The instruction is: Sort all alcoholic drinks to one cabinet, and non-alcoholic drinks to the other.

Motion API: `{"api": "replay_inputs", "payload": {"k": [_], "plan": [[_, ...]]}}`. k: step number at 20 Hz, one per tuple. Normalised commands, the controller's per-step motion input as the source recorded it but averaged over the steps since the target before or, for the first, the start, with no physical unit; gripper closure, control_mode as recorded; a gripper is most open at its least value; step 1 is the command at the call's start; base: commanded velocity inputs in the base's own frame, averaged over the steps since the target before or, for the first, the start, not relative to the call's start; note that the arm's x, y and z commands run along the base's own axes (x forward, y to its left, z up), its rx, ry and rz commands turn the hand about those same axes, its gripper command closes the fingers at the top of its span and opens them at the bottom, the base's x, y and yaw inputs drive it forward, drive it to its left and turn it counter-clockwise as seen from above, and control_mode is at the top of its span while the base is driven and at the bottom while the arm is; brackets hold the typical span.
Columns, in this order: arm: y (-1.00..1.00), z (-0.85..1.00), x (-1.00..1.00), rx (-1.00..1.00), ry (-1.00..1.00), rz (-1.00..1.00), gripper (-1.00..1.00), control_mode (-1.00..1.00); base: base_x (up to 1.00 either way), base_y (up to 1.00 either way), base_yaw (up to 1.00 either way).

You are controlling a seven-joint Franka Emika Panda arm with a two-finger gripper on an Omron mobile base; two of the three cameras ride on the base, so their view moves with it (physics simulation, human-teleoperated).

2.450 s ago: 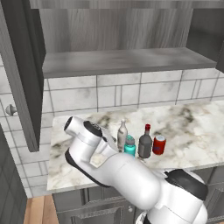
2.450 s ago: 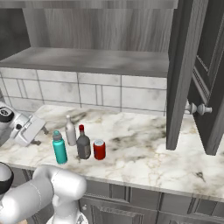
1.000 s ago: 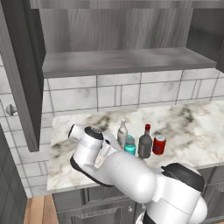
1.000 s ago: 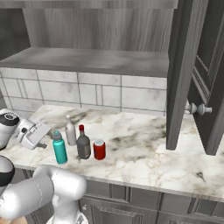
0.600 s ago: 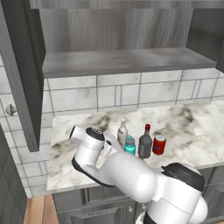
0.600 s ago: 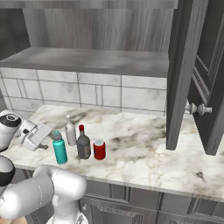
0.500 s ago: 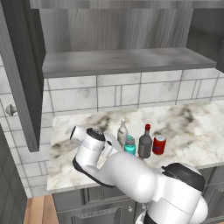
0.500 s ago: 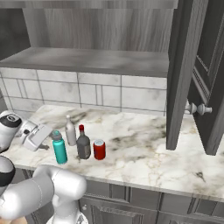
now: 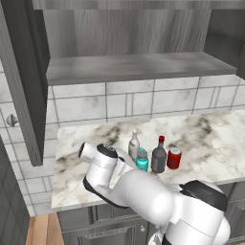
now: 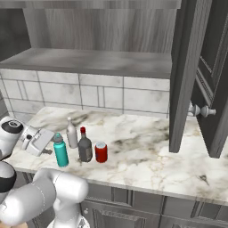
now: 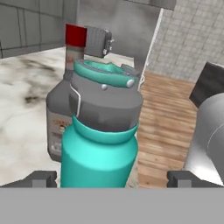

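On the marble counter (image 9: pixel 215 139) the teal bottle (image 11: pixel 99 148) stands upright, close in front of the hand and between the wide-apart fingertips (image 11: pixel 41 178). My gripper (image 11: pixel 113 179) is open and lies level, just left of the teal bottle (image 10: pixel 60 151) in the right base view, where the gripper (image 10: pixel 47 150) has not closed on it. Behind the teal bottle stands the dark red-capped bottle (image 11: pixel 59 118) (image 10: pixel 84 147) (image 9: pixel 159 156). The pale long-necked bottle (image 10: pixel 71 133) (image 9: pixel 134 145) is at the back, and the red can (image 10: pixel 101 152) (image 9: pixel 174 158) at the row's right end.
Above the counter hangs an open dark grey wall cabinet with a bare grey shelf (image 9: pixel 134 67) (image 10: pixel 89 60). Its left door (image 9: pixel 24 72) and right door (image 10: pixel 187 75) swing out over the counter's ends, knobs (image 10: pixel 202 111) sticking out. A tiled wall (image 9: pixel 143 103) backs the counter.
The hand has slid along the counter toward the teal bottle and now sits close beside it. The jaws have stayed open. The bottles and the can have not moved.
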Motion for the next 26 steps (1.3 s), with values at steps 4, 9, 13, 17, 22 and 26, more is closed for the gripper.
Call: {"api": "replay_inputs", "payload": {"k": [4,9,13,17,22,26], "plan": [[-0.01,-0.08,0.00,-0.02,0.02,0.07,-1.00,-1.00,0.00,0.00,0.00],[-0.03,0.00,0.00,-0.03,0.00,0.07,-1.00,-1.00,0.00,0.00,0.00],[-0.01,0.00,0.00,-0.02,0.00,0.05,-1.00,-1.00,0.00,0.00,0.00],[-0.02,0.00,0.00,-0.03,0.02,0.03,-1.00,-1.00,0.00,0.00,0.00],[-0.07,-0.03,0.00,-0.03,0.03,0.01,-1.00,-1.00,0.00,0.00,0.00],[-0.06,0.00,0.00,-0.03,0.03,0.00,-1.00,-1.00,0.00,0.00,0.00]]}}
